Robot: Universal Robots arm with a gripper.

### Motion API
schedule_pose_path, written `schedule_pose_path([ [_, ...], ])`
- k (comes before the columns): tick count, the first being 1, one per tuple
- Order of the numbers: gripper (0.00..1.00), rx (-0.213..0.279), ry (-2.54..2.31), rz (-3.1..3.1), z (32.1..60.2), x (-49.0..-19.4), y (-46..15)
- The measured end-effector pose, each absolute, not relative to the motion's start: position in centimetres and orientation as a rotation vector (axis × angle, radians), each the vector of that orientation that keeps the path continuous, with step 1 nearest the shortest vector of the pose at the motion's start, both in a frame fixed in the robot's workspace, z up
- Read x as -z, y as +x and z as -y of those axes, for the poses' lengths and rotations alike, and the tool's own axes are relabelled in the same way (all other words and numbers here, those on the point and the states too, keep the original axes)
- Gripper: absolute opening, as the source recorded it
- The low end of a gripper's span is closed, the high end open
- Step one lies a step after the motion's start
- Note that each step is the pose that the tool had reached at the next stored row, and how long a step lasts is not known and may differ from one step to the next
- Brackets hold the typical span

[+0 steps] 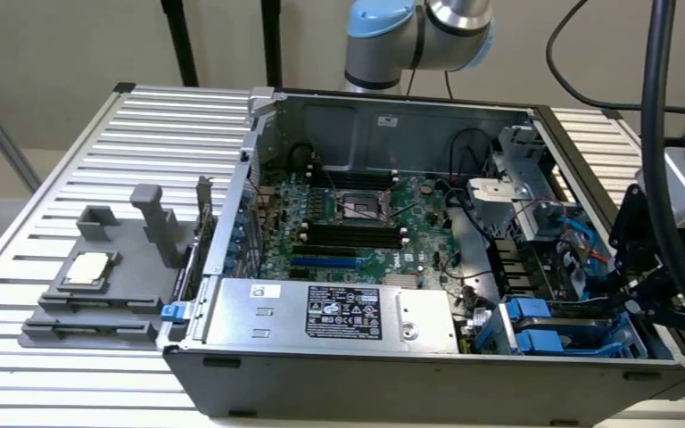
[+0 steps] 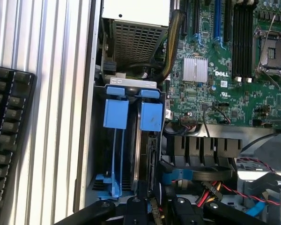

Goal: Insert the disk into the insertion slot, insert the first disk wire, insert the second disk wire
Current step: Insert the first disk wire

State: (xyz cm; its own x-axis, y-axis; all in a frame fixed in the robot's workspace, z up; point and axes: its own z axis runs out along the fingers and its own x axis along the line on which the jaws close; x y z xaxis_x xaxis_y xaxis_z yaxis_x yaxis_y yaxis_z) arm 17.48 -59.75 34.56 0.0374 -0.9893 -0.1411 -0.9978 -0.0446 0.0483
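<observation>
The disk [image 2: 147,159] stands edge-on in the insertion slot [image 2: 113,89], in the bay nearer the motherboard, its blue carrier tab [image 2: 151,116] level with the neighbouring blue tab [image 2: 116,114]. The bay beside it holds just a thin blue rail [image 2: 115,159]. My gripper [image 2: 154,208] hangs at the disk's end opposite the tabs; whether it touches the disk is unclear. In the exterior view the gripper [image 1: 642,308] sits low at the case's right end beside the slot [image 1: 545,325]. Loose red, black and yellow wires [image 2: 225,190] and a blue cable [image 2: 257,206] lie close by.
The silver power-supply box [image 1: 331,312] lies next to the slot, the green motherboard [image 1: 342,223] behind it. A grey fixture [image 1: 93,276] stands on the ribbed table at the exterior view's left. A black keyboard [image 2: 9,140] lies outside the case wall.
</observation>
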Motion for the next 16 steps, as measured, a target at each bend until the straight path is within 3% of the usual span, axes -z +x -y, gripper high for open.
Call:
schedule_pose_path([
  [5, 0.29, -0.217, -2.226, -2.112, 59.75, -34.52, 17.64],
  [6, 0.35, -0.219, -2.227, -2.109, 59.75, -34.52, 17.68],
  [16, 0.33, -0.235, -2.25, -2.075, 59.78, -34.49, 18.23],
])
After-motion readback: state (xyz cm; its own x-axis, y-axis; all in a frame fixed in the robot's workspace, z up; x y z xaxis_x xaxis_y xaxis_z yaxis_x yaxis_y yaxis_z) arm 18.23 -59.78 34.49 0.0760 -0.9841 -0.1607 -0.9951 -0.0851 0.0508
